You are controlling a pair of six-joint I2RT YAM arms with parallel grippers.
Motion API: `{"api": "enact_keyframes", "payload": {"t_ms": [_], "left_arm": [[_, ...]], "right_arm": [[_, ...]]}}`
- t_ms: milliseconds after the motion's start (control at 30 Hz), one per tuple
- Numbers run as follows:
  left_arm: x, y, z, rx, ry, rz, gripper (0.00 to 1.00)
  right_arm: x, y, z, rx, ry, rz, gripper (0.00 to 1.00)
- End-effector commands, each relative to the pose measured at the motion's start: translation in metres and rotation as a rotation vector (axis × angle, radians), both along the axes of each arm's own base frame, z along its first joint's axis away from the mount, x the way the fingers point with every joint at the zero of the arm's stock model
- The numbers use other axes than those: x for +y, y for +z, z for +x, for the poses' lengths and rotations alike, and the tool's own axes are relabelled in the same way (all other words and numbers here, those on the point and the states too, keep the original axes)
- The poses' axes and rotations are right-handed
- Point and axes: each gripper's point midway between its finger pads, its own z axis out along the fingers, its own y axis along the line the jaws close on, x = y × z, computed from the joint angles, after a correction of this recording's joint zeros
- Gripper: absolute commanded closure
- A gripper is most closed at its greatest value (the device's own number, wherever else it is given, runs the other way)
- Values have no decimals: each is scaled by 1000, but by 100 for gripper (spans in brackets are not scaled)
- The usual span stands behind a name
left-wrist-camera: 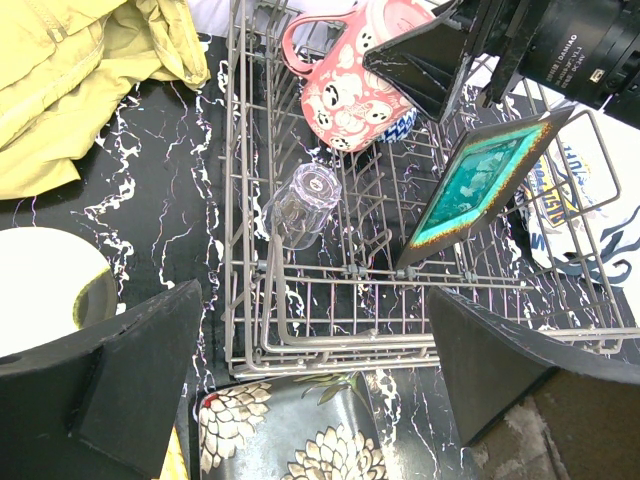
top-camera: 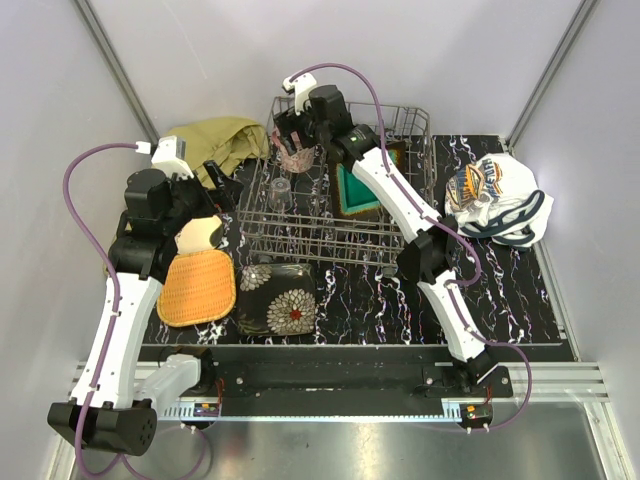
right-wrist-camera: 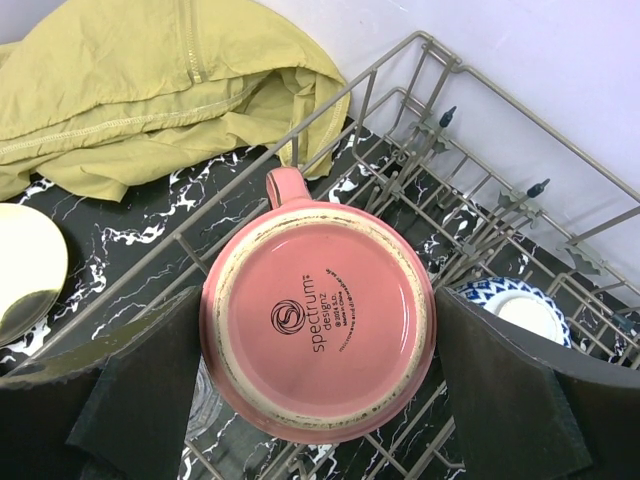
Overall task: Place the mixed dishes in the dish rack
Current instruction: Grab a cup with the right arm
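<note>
The grey wire dish rack (top-camera: 400, 238) stands at the back middle. My right gripper (top-camera: 295, 140) holds the pink cup (right-wrist-camera: 318, 325), which is upside down over the rack's far left corner; the cup also shows in the left wrist view (left-wrist-camera: 345, 80). A teal square plate (top-camera: 358, 190) stands on edge in the rack, and a clear glass (left-wrist-camera: 303, 203) lies in it. My left gripper (left-wrist-camera: 315, 330) is open and empty above the rack's near left edge. The cream round plate (top-camera: 200, 235), orange woven-look plate (top-camera: 197, 288) and dark floral plate (top-camera: 277, 298) lie on the table. The red bowl is out of view.
An olive-yellow cloth (top-camera: 215, 140) lies left of the rack at the back. A white printed cloth (top-camera: 497, 198) lies right of it. A blue-and-white dish (right-wrist-camera: 515, 305) sits in the rack by the cup. The table top (top-camera: 400, 295) is black marble-patterned.
</note>
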Motion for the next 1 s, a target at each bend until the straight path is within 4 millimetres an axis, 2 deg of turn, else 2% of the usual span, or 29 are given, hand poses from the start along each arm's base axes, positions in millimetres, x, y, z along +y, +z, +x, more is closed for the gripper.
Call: {"api": "enact_keyframes", "payload": {"t_ms": [0, 500, 967], "left_arm": [[0, 14, 1, -62, -10, 8, 1], [1, 12, 1, -59, -9, 12, 1], [0, 10, 2, -56, -11, 12, 1]], "right_arm": [[-22, 119, -9, -225, -35, 143, 52], [-67, 129, 13, -228, -118, 166, 52], [-121, 130, 39, -227, -227, 168, 52]]}}
